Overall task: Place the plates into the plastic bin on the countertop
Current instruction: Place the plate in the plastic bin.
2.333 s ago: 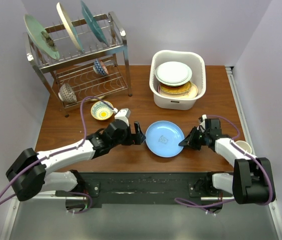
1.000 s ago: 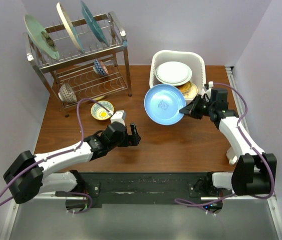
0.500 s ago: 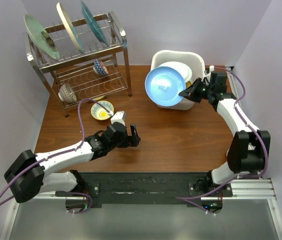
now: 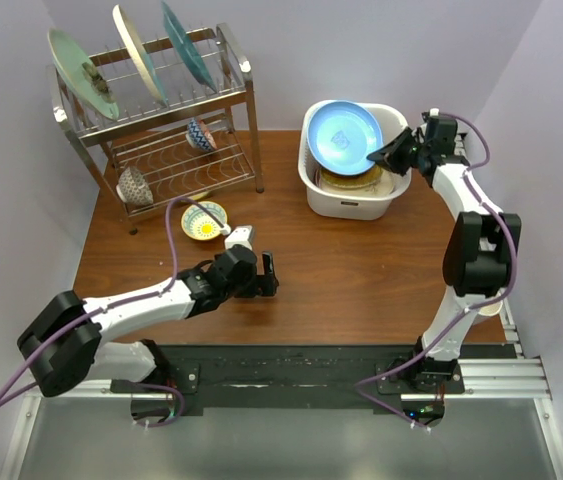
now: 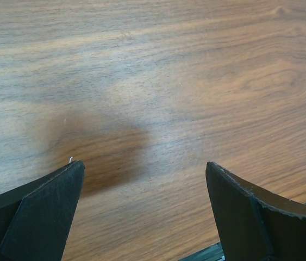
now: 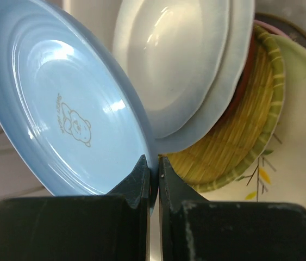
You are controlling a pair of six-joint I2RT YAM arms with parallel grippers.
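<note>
My right gripper (image 4: 389, 157) (image 6: 154, 166) is shut on the rim of the blue plate (image 4: 344, 137) (image 6: 60, 114), which hangs tilted over the white plastic bin (image 4: 313, 187). Below it in the bin lie a white plate (image 6: 180, 60), a yellow woven-look plate (image 6: 239, 130) and a cream plate (image 6: 299, 152). Three more plates stand on edge in the top of the wire rack (image 4: 151, 110): a green one (image 4: 81, 72), a cream one (image 4: 139, 52) and a teal one (image 4: 187, 45). My left gripper (image 4: 270, 276) (image 5: 144, 179) is open, low over bare wood, with nothing between its fingers.
A small yellow-and-blue bowl (image 4: 204, 220) sits on the table (image 4: 361, 270) in front of the rack. Two patterned bowls (image 4: 134, 186) (image 4: 200, 135) rest in the rack's lower tier. Walls close in at the left, right and back.
My right arm has lifted the blue plate off the table and carried it back and right, to over the bin. The left gripper has drawn back slightly and stayed open.
</note>
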